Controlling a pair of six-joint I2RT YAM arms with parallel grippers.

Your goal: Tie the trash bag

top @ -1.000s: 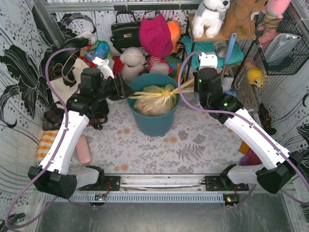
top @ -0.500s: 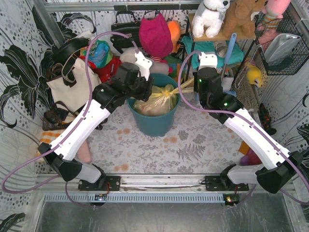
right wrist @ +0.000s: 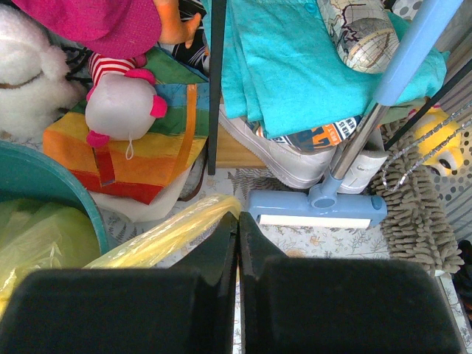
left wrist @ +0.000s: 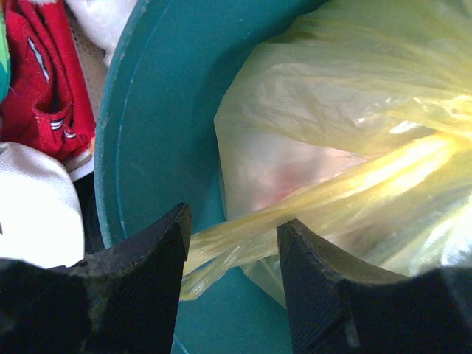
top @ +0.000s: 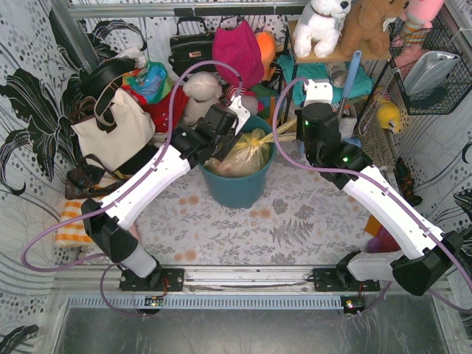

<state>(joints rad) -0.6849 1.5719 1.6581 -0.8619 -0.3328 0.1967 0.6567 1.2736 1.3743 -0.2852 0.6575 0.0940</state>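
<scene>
The yellow trash bag (top: 247,153) sits in the teal bin (top: 240,190), with its two flaps drawn out sideways. My left gripper (top: 239,136) is over the bin's back left rim. In the left wrist view it (left wrist: 234,225) is open, and the bag's left flap (left wrist: 221,247) runs between the two fingers without being pinched. The bag (left wrist: 332,133) and the bin wall (left wrist: 155,147) fill that view. My right gripper (top: 296,127) is right of the bin. In the right wrist view it (right wrist: 238,217) is shut on the right flap (right wrist: 169,236), pulled taut.
A cream tote bag (top: 110,133), a black handbag (top: 190,48) and plush toys crowd the back left. A blue floor sweeper (right wrist: 317,208) and a shelf with teal cloth (right wrist: 295,59) stand behind the right gripper. A wire basket (top: 435,74) hangs at right.
My left arm has swung from left of the bin to its back rim, and its open jaws now straddle the left flap. The right arm has not moved.
</scene>
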